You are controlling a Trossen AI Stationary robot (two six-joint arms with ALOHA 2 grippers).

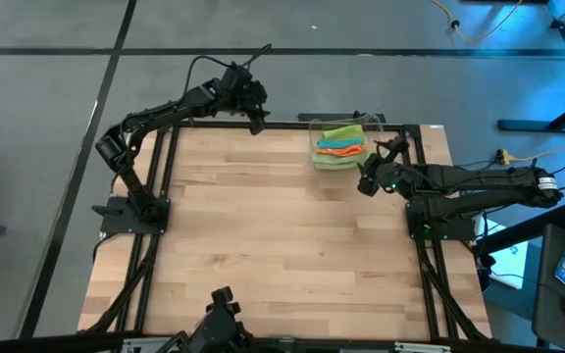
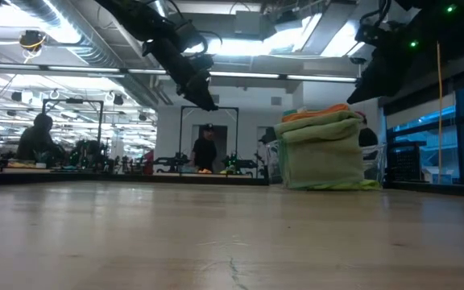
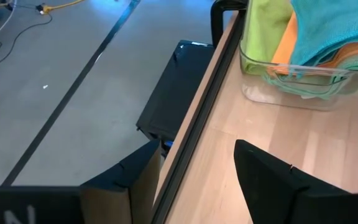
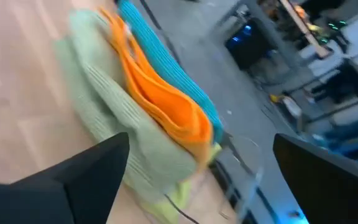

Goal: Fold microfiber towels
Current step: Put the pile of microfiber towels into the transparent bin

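Note:
The microfiber towels (image 1: 338, 147) lie stacked in a clear plastic bin (image 1: 379, 124) at the table's far edge, right of the middle. Lime green is farthest, then teal and orange, and the pale sage one (image 2: 326, 153) hangs over the bin's near wall. My right gripper (image 1: 366, 182) hovers just near and right of the stack, open wide. In its wrist view (image 4: 201, 144) the fingers frame the orange (image 4: 166, 109) and sage folds without touching them. My left gripper (image 1: 257, 124) hangs open above the table's far edge, left of the bin (image 3: 291, 87), with nothing between its fingers (image 3: 197, 180).
The black frame rail (image 3: 197, 124) runs along the table's far edge under my left gripper, with the floor beyond it. The bare wooden table (image 1: 282, 245) stretches from the bin to the near edge. People and workbenches show in the room behind (image 2: 205, 149).

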